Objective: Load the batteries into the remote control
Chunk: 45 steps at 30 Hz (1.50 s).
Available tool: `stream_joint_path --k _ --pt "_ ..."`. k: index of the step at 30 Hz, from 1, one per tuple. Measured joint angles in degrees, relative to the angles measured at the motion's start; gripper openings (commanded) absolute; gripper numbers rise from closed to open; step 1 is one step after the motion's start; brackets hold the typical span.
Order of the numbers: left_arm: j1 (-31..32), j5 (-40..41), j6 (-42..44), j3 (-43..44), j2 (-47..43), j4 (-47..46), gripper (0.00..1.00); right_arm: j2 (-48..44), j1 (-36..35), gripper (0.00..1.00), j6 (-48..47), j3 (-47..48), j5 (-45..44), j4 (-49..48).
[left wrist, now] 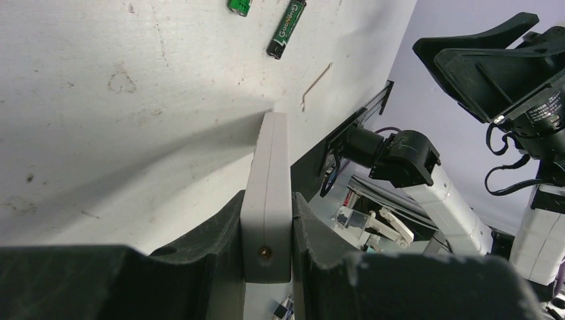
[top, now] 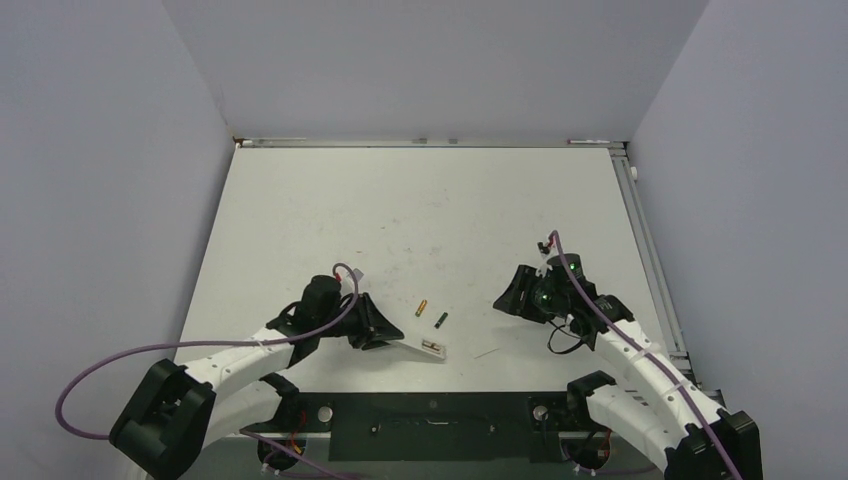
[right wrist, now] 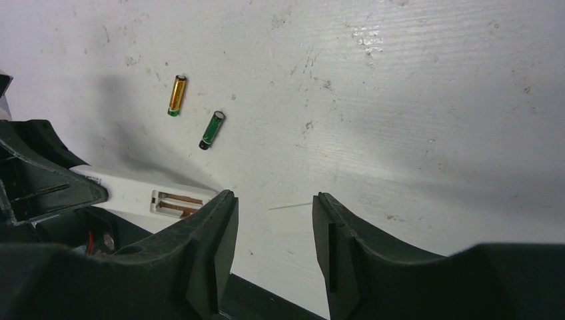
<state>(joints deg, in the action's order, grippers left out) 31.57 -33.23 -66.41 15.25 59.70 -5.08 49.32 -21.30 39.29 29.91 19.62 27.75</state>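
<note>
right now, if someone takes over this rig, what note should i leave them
Left gripper: shut on one end of the slim white plastic remote control, which rests near the front edge of the white table.
Right gripper: open, empty, over the table to the right of the remote.
Small gold-orange cylindrical battery and dark green cylindrical battery: loose on the table just beyond the remote, apart.
Done: battery recess exposed, empty.
Left: pick up and seat both batteries.
</note>
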Motion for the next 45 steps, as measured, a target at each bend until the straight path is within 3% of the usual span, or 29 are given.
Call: stream_joint_path --k 4,11,17,22,33,45 --pt "0.63 1.33 -0.39 -0.13 1.70 -2.21 0.05 1.84 -0.68 0.45 -0.74 1.18 1.03 -0.57" --pt "0.83 2.10 -0.15 -0.20 3.21 -3.96 0.32 6.19 -4.39 0.45 -2.73 3.80 1.11 -1.97" --pt "0.96 6.75 1.79 -2.03 2.75 1.57 0.52 10.56 -6.25 0.46 -4.90 6.36 0.48 -2.05" --pt "0.98 7.82 2.62 -2.14 0.94 5.20 0.61 13.27 -7.85 0.46 -6.45 8.81 -0.57 -2.21" --pt "0.96 10.01 4.22 0.28 -2.45 13.73 0.70 18.14 -15.28 0.46 -8.92 13.14 -7.28 -0.70" --pt "0.98 12.39 4.02 2.16 -8.07 27.47 0.73 21.59 -18.14 0.47 -9.05 15.15 -12.90 0.37"
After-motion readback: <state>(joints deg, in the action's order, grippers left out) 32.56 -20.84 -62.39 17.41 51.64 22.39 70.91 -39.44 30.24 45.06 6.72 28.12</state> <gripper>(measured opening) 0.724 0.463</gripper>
